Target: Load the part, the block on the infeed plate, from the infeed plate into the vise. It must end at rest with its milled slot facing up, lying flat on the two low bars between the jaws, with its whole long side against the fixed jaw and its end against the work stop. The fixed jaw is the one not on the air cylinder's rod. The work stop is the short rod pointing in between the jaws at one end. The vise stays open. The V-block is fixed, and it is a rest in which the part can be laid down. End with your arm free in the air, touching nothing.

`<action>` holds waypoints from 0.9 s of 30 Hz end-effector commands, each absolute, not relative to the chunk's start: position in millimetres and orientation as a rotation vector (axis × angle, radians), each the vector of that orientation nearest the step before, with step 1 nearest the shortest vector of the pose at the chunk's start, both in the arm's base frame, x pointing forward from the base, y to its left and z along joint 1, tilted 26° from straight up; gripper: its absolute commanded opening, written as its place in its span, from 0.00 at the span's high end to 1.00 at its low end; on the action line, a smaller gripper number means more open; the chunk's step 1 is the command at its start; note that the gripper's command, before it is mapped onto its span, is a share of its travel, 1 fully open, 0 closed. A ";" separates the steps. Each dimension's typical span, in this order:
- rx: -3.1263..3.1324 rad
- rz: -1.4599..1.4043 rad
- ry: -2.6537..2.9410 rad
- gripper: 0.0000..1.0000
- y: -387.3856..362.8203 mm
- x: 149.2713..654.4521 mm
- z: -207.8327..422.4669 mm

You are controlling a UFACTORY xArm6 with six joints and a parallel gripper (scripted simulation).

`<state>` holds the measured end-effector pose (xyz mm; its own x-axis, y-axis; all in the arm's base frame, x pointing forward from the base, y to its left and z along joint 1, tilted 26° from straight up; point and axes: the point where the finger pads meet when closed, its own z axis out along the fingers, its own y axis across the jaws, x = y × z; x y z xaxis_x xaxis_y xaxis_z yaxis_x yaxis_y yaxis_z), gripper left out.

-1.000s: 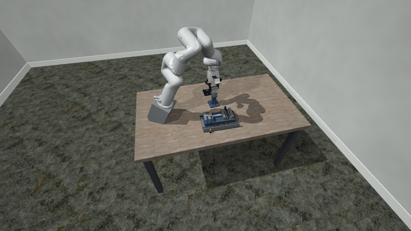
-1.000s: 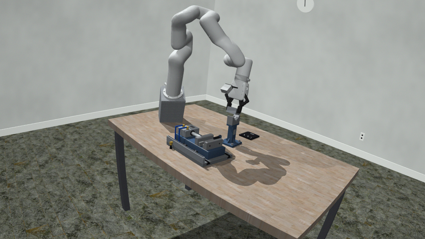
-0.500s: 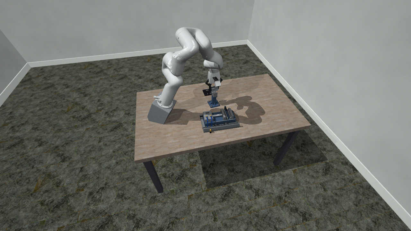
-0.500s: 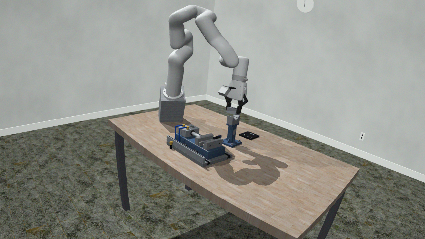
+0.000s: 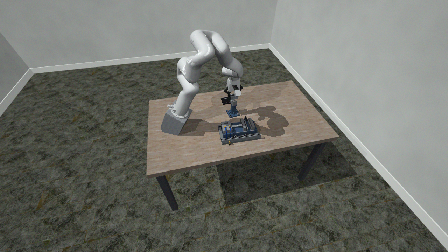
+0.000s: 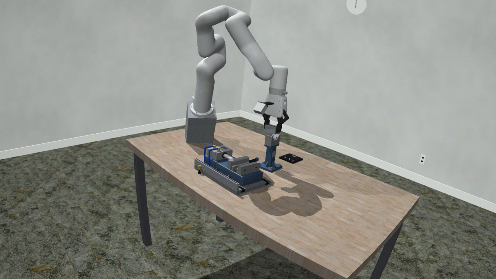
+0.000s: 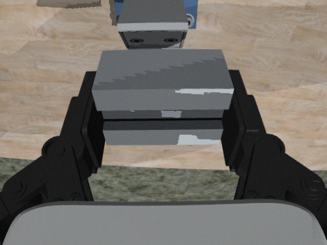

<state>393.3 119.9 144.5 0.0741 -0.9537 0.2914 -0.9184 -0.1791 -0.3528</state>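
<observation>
My gripper (image 7: pixel 162 90) is shut on the part (image 7: pixel 163 91), a grey block held by its two short ends, with its long side level across the fingers. A dark groove runs along the side that faces the wrist camera. I hold the part (image 6: pixel 272 129) just above the grey top of the blue V-block (image 6: pixel 271 152), and they look apart. In the wrist view the V-block (image 7: pixel 152 9) lies just beyond the part. The black infeed plate (image 6: pixel 290 158) is empty. The vise (image 6: pixel 235 168) stands open with nothing between its jaws.
The vise's air cylinder (image 6: pixel 221 154) and blue hoses are at the end nearer the arm's grey base block (image 6: pixel 200 126). The V-block stands between the vise and the infeed plate (image 5: pixel 224 100). The table edge is beyond the plate.
</observation>
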 end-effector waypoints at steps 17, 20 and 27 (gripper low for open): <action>-2.239 -0.670 1.944 1.00 120.2 394.2 146.0; -2.239 -0.669 1.943 1.00 120.2 394.2 146.0; -2.239 -0.669 1.943 1.00 120.1 394.2 146.0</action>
<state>393.4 119.5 144.7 0.0880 -0.9618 0.2591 -0.9183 -0.1791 -0.3531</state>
